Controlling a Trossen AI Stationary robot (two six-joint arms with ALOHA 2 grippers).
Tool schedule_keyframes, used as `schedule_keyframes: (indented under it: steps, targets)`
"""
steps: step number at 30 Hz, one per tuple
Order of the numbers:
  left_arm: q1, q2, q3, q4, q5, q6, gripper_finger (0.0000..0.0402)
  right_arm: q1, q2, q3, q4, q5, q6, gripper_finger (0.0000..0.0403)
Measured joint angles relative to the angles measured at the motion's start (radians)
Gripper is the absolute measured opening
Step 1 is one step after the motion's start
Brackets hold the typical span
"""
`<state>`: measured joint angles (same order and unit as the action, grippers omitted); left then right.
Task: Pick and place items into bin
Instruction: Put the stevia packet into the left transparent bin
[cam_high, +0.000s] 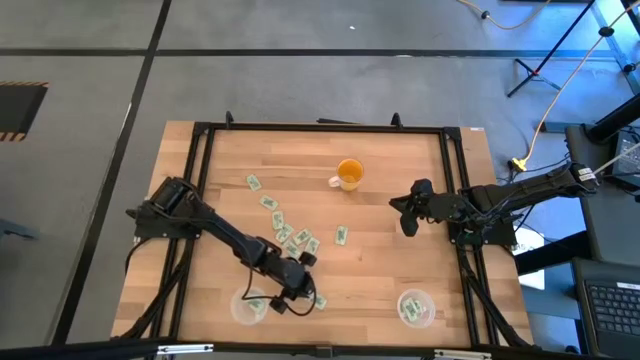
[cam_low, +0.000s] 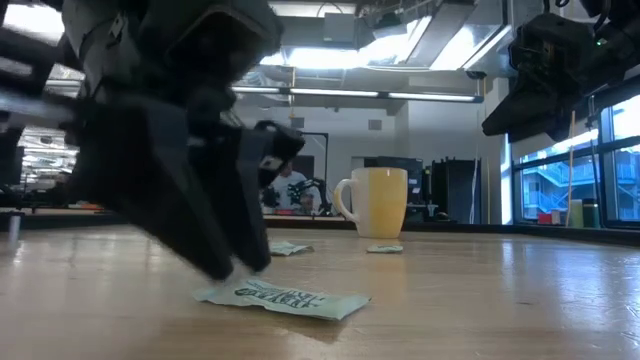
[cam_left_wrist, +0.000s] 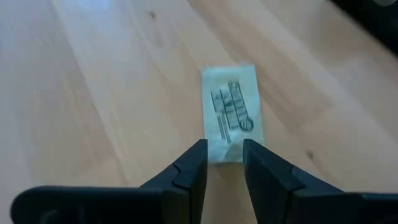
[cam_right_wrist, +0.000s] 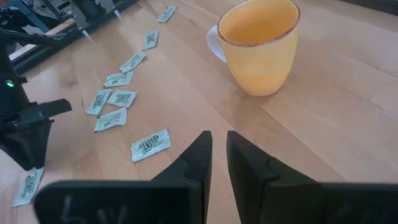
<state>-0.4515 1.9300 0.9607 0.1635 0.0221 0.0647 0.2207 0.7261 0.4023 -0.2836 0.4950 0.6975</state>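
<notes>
Several small green-and-white packets lie flat on the wooden table, between the orange mug and the near edge. My left gripper is down at the table near the near edge. It is open by a narrow gap, and its fingertips stand on either side of one end of a lone packet that lies flat. My right gripper hovers shut above the table on the right, beside the mug, and holds nothing. My left gripper comes from above, slanting, with its fingertips at the table on both sides of the packet's near end. The packet lies flat on the table. I cannot tell whether the fingers touch it.
Two round clear bins stand by the near edge, one on the left and one on the right, each with packets inside. A black frame runs along the table's sides. Bare wood lies between the packets and the right bin.
</notes>
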Motion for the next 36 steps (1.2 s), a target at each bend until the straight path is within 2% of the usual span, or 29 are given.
schedule_keyframes:
  steps: [8, 22, 27, 32, 36]
  targets:
    - [0.001, 0.017, 0.002, 0.013, -0.001, -0.025, 0.0092, 0.0, 0.0, 0.0, -0.025, 0.0, 0.003, 0.0053]
    - [0.002, 0.008, 0.001, -0.009, -0.005, -0.025, 0.0004, 0.0, 0.0, 0.0, -0.043, 0.0, 0.005, 0.0053]
    - [0.0, -0.058, -0.004, -0.08, 0.008, -0.025, 0.0003, 0.0, 0.0, 0.0, -0.043, 0.0, 0.005, 0.0053]
    - [0.0, -0.192, -0.003, -0.225, 0.007, -0.045, 0.0003, 0.0, 0.0, 0.0, -0.044, 0.0, 0.004, 0.0053]
    - [-0.014, -0.322, -0.002, -0.272, 0.004, -0.091, 0.0002, 0.0, 0.0, 0.0, -0.049, 0.0, 0.003, 0.0053]
